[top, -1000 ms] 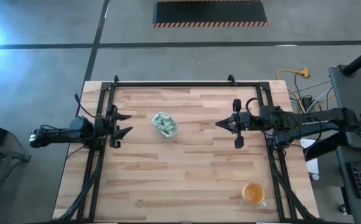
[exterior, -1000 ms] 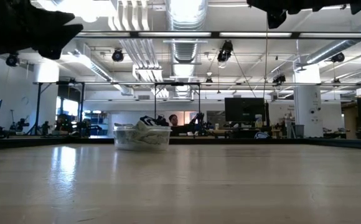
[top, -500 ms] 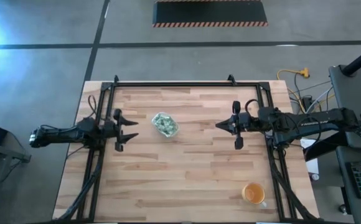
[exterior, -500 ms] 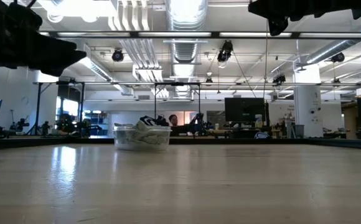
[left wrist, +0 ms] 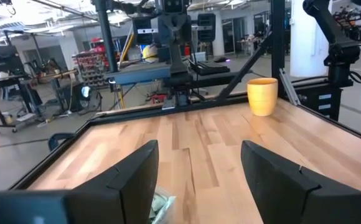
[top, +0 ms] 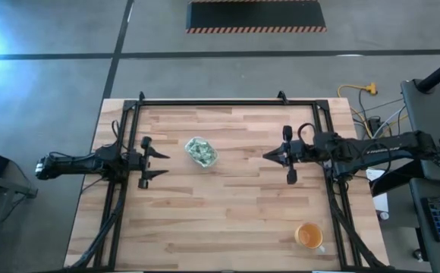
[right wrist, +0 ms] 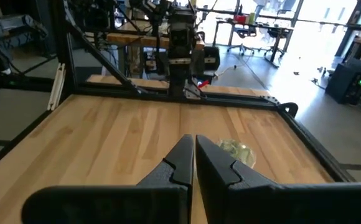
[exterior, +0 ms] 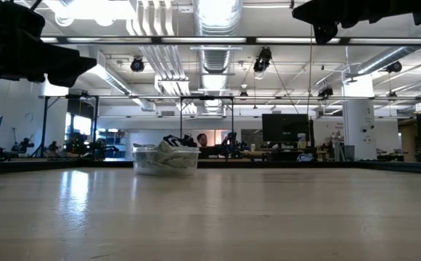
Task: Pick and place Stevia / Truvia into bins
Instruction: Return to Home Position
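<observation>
Stevia packets (top: 199, 152) heaped inside clear bin (top: 214, 160) on bench (top: 227, 220). Left end effector (top: 158, 164) near bin, fingers spread, empty. Right end effector (top: 267, 155) farther off on the opposite side, fingers pressed together, empty.

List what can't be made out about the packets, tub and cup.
- High view: packets in the clear tub too small to count.
- High view: what the orange cup holds is too small to tell.
- Left wrist view: tub cut off by the bottom edge and hidden behind the left gripper.
</observation>
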Robot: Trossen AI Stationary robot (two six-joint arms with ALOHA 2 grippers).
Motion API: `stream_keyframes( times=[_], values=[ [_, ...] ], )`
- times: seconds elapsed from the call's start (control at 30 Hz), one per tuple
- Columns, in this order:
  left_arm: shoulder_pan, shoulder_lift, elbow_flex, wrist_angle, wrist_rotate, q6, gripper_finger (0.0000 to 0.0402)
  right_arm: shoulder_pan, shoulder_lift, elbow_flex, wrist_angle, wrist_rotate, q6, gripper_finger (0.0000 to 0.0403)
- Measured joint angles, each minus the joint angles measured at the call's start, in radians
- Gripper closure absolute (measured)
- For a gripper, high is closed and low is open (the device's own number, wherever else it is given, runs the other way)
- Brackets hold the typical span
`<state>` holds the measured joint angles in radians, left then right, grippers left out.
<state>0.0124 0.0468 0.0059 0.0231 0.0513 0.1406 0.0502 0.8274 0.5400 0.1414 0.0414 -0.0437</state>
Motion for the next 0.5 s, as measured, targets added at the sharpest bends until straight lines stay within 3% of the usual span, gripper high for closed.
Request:
stream_keyframes(
  times=[0.23, 0.5],
  values=[
    [0.0, 0.012, 0.0, -0.001, 0.0, -0.001, 0.0189, -0.011, -0.067, -0.121, 0.156, 0.011, 0.04, 0.0394],
    [0.0, 0.017, -0.001, -0.001, -0.001, 0.0, 0.0189, -0.014, -0.311, -0.258, 0.144, 0.011, 0.01, 0.0394]
  ],
)
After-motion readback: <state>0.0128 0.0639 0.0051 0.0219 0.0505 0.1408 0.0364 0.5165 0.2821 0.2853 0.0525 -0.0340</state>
